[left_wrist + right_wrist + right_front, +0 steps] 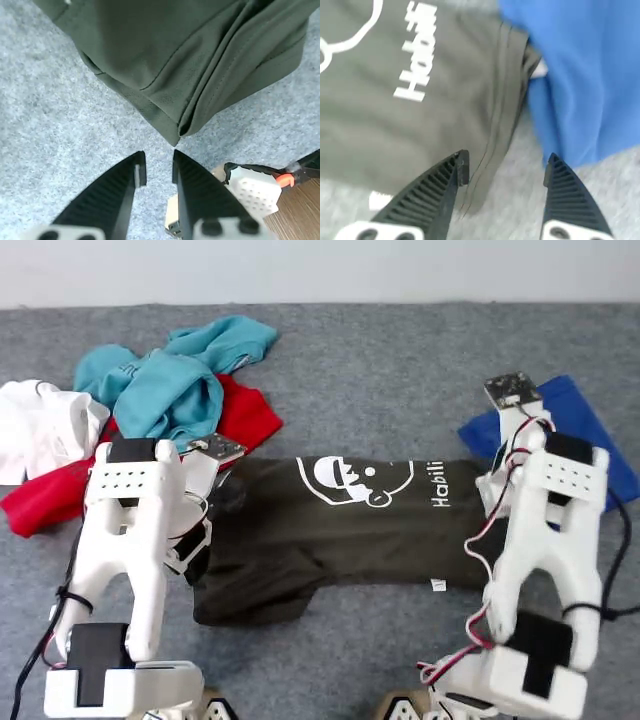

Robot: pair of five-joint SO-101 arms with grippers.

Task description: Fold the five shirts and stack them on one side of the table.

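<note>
Lying spread on the bench [400,350], the dark shirt [330,530] has the left pincer [158,156] barely parted just off its corner, and the right pincer [507,159] partly open over its edge beside the blue shirt [580,65].

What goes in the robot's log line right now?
dark olive printed shirt laid out | left gripper open, empty | right gripper open above shirt edge

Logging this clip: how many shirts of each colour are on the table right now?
White shirt: 1
Teal shirt: 1
Red shirt: 1
Dark olive shirt: 1
Blue shirt: 1
Total: 5
</note>
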